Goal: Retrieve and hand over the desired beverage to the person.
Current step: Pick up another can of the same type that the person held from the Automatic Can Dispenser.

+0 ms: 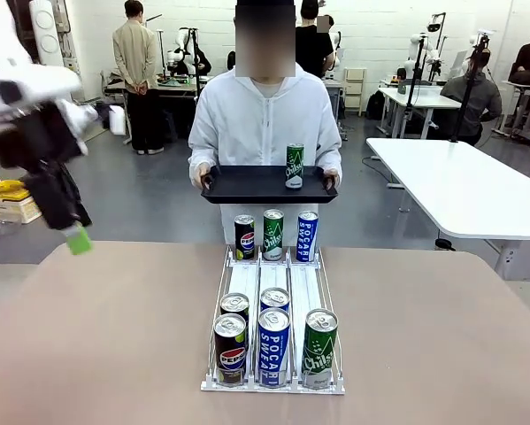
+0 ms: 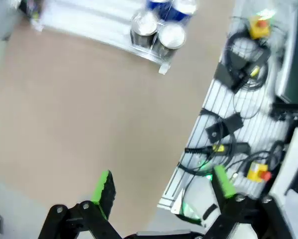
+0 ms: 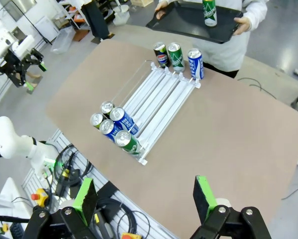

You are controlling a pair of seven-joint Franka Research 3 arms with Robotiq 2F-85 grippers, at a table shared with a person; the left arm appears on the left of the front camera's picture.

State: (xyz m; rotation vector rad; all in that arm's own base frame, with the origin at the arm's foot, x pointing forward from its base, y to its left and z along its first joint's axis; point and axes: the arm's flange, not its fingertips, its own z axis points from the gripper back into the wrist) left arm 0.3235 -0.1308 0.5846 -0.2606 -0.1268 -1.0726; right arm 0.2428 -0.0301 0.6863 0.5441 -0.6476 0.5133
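- You can see the person [image 1: 265,115] in the white jacket at the far side of the table [image 1: 114,336]. Both of their hands hold a black tray [image 1: 238,188].
- The tray can [image 1: 295,166] is green. It stands upright on the tray, toward the right side in the front view. Both pincers are well apart from it.
- A white rack [image 1: 247,283] lies on the table. It runs from the robot's side toward the person.
- Three cans stand in a row at the far end of the rack: a dark Pepsi can [image 1: 244,236], a far green can [image 1: 272,234] and a blue Pocari can [image 1: 307,235].
- Five more cans stand at the near end. There are two near Pepsi cans [image 1: 230,349] in the left lane, two near Pocari cans [image 1: 273,345] in the middle lane and one near green can [image 1: 319,347] in the right lane.
- Your left pincer [image 2: 163,186] is wide open and holds nothing. It hangs in the air at the left side of the table, well apart from the rack. It looks blurry in the front view.
- Your right pincer [image 3: 145,198] is wide open too and holds nothing. It hangs high over the robot's side of the table, well apart from all the cans.
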